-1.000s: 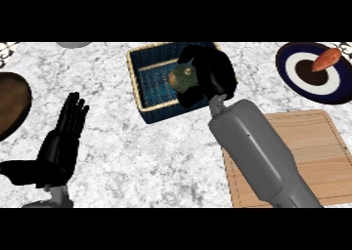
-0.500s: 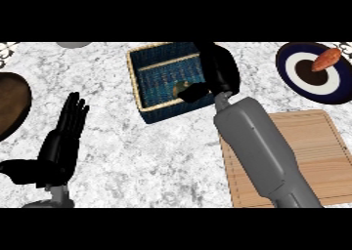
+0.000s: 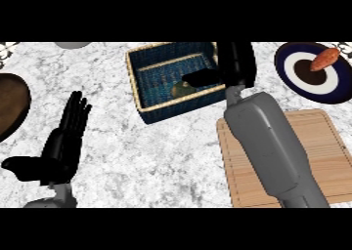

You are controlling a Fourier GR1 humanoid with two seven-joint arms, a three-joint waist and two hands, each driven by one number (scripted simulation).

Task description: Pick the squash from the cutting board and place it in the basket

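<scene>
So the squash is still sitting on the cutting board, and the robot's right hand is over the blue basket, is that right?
Not quite. The head view shows the squash down inside the blue basket, under the right hand; the cutting board has nothing on it that shows. The right hand is over the basket, as you said.

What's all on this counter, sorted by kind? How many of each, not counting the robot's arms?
Baskets: 1, the blue basket
Cutting boards: 1, the wooden cutting board
Plates: 2, the blue and white plate and the brown plate
Food items: 2, the squash in the basket and an orange item on the blue and white plate
Partly seen grey object at the top edge: 1
Total: 7
</scene>
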